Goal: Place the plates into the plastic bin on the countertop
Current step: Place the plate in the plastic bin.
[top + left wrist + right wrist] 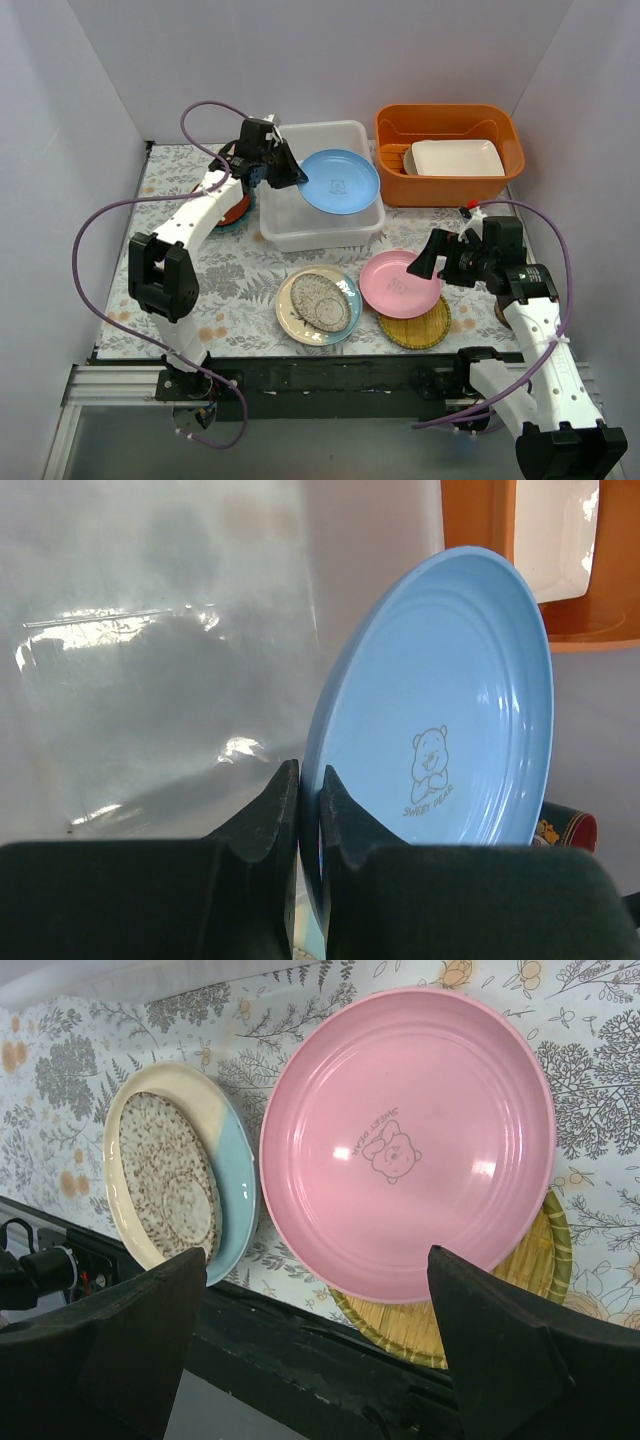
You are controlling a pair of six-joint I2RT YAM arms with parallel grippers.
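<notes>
Left wrist view: left tool [308, 810] pinches the rim of the light blue round plate [450, 710], tilted over the white translucent plastic bin [150, 680]; lower it flat before releasing. Nearby, the right tool [315, 1310] gapes empty above the pink round plate [410, 1150].

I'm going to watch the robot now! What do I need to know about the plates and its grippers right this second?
Left gripper: shut on the rim of the blue plate, holding it tilted over the white bin.
Right gripper: open, above the pink plate, which lies on the woven plate.
The speckled plate stack and a red-brown plate sit on the countertop.
Done: no plate seen lying in the bin.
To do: all of them.
</notes>
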